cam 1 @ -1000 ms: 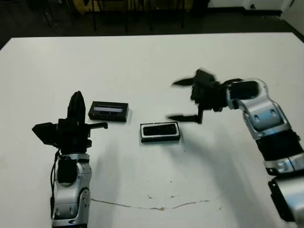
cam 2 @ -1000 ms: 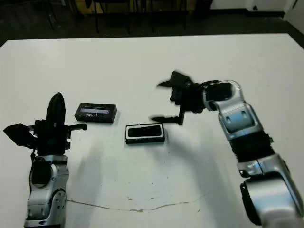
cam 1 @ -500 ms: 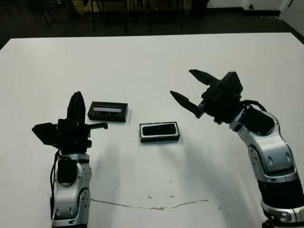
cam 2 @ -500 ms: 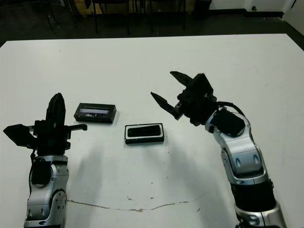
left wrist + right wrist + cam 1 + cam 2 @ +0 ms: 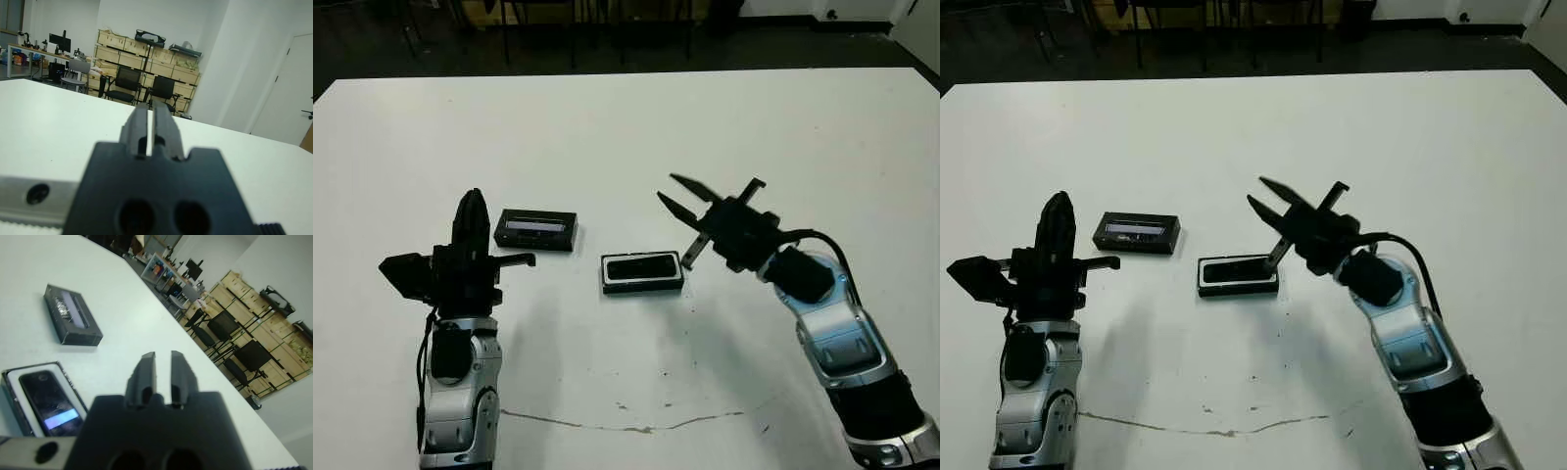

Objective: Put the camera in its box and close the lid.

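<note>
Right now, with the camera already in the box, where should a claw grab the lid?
Grip the flat black striped lid across its two long edges, coming from above. It lies flat and clear of the white-lined black box, and the narrow span probably suits the left claw beside it.

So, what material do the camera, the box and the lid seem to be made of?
The camera looks like glossy black plastic or glass: it reflects light and its small screen glows. The box seems to be matte black card or plastic with a white lining. The lid looks matte black, with a shiny pale stripe; card, probably.
</note>
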{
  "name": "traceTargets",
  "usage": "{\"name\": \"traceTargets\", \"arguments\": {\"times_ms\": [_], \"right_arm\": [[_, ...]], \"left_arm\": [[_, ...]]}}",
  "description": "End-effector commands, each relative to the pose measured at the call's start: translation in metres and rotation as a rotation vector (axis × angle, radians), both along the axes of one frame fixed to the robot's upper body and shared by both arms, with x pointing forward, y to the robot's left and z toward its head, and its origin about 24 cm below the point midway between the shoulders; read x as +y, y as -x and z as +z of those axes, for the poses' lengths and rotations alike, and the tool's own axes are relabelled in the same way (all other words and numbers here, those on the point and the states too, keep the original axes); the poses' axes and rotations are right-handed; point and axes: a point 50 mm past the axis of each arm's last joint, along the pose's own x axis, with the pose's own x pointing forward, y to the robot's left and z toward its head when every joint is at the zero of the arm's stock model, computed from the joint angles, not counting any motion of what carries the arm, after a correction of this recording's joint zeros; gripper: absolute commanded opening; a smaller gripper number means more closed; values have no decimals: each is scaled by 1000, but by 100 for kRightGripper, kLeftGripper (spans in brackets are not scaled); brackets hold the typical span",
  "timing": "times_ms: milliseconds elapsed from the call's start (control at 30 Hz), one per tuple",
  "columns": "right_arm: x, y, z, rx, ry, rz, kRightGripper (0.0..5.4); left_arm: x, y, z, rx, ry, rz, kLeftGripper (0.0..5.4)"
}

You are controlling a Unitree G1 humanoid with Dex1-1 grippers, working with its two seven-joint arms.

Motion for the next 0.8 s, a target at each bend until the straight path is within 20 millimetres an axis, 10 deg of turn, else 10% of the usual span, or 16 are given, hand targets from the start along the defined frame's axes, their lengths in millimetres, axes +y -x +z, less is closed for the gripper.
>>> {"name": "traceTargets", "arguments": {"times_ms": [33,800], "right_arm": [[-3,4,-16,83,46,-10,1],[-31,19,-58,303,230,-88,1]], "left_arm": [[2,1,-5,31,-6,0,0],[3,3,-5,30,0,2,0]]}}
